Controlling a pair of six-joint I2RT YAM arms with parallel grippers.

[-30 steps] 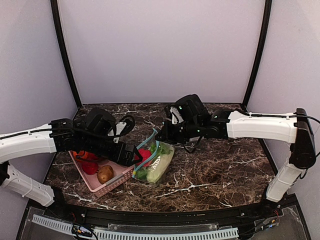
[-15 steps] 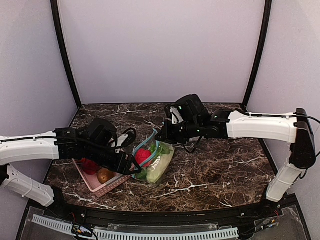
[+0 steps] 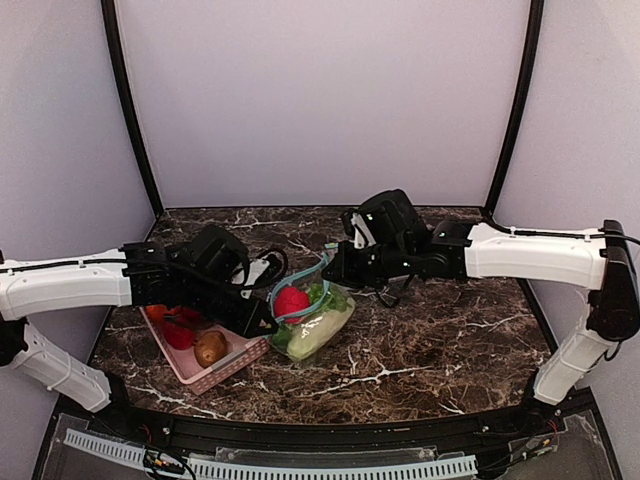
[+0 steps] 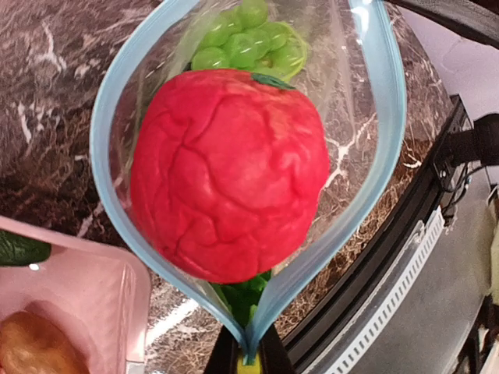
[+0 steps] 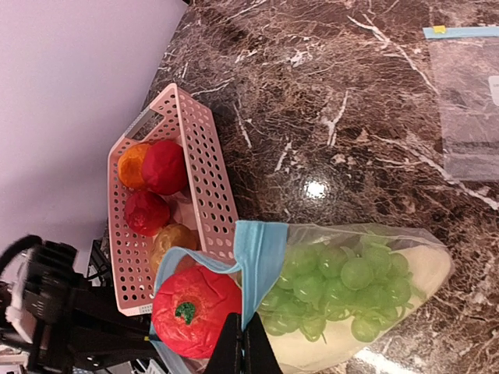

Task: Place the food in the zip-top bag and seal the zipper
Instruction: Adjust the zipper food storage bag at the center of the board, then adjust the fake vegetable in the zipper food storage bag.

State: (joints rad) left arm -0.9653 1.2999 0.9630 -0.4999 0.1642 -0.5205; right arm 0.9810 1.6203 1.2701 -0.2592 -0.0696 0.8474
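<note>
The clear zip-top bag lies on the marble next to the basket, its mouth held up and open. My left gripper is shut on the near end of the teal zipper. At the other side of the mouth, my right gripper is shut on the zipper. A pinkish-red round piece of food sits in the mouth. Deeper in the bag are a green bunch and a long pale piece. In the top view the left gripper and right gripper flank the red piece.
A pink perforated basket stands left of the bag and holds red, orange and brown toy foods. A second clear bag with a teal strip lies flat farther back. The table's front rail runs in front of the left gripper.
My left gripper went from open to shut on the zipper's near end and shifted right. The bag mouth now stands higher and rounder. The right arm shifted slightly right.
</note>
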